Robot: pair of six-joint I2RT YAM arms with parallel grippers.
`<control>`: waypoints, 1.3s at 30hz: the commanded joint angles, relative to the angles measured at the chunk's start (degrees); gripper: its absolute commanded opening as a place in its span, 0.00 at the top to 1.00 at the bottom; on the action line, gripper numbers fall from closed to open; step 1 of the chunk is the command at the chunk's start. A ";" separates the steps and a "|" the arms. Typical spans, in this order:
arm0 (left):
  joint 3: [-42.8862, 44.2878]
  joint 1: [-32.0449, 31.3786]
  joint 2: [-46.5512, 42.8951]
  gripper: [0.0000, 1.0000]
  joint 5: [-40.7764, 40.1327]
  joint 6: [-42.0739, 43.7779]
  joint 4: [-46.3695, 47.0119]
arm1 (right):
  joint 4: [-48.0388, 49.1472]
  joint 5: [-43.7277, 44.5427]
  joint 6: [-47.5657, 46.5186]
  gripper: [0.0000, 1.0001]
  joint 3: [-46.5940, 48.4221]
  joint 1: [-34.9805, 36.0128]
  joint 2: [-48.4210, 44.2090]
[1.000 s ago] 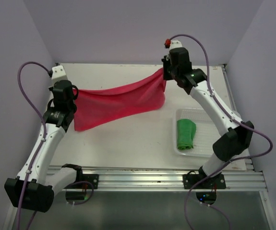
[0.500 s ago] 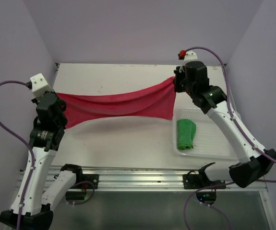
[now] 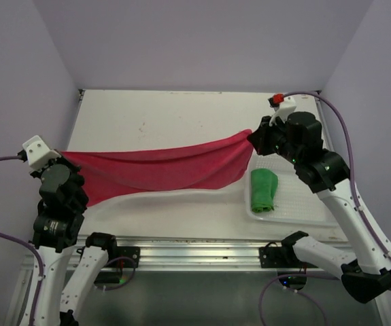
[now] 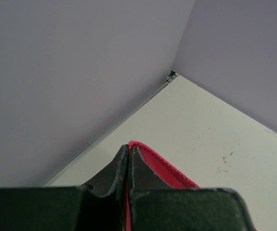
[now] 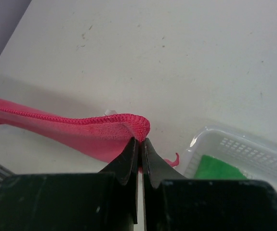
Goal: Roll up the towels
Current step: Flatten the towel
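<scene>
The pink-red towel (image 3: 158, 168) hangs stretched in the air across the table, held by two corners. My left gripper (image 3: 60, 157) is shut on its left corner (image 4: 139, 147), at the table's left side. My right gripper (image 3: 252, 138) is shut on its right corner (image 5: 137, 126), just left of the basket. The towel sags in the middle and its lower edge trails near the table. The green towel (image 3: 263, 189) lies rolled up in the clear mesh basket (image 3: 297, 204); in the right wrist view the green towel (image 5: 218, 168) shows at the lower right.
The basket (image 5: 234, 144) sits at the right of the white table (image 3: 175, 119). Lilac walls close in the table on the left, back and right. A metal rail (image 3: 202, 246) runs along the near edge, with both arm bases on it.
Both arms have pulled toward the near edge and apart, carrying the pink-red towel with them. The towel is now stretched longer and higher across the table.
</scene>
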 commanded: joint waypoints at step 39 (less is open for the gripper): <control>2.16 16.11 48.96 1.00 17.31 2.17 21.85 | 7.91 0.41 1.48 1.00 28.50 -4.22 55.43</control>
